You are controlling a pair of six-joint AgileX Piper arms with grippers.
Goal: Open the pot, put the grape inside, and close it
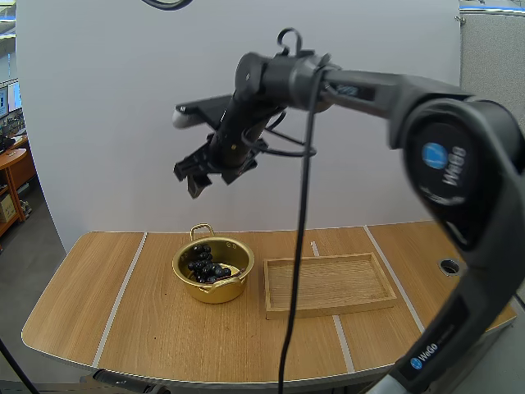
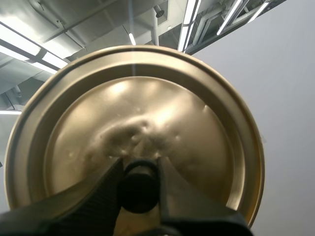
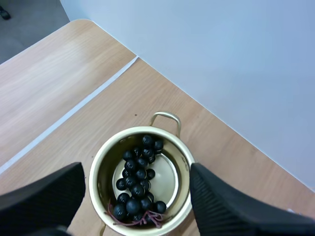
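Note:
A gold pot (image 1: 215,289) stands uncovered on the table (image 1: 123,328), with a bunch of dark grapes (image 1: 207,267) lying inside it. High above the pot hangs my right gripper (image 1: 195,176), open and holding nothing. From the right wrist view, the pot (image 3: 100,164) and its grapes (image 3: 136,179) lie straight below the right gripper (image 3: 135,172), whose fingers (image 3: 44,194) stand wide apart. The gold lid (image 2: 147,108) is held off the table by my left gripper (image 2: 139,167), which is shut on the lid's black knob (image 2: 139,189).
A shallow wooden tray (image 1: 328,283) lies to the right of the pot with nothing in it. Pale stripes cross the wooden table. A white wall rises behind the table's far edge.

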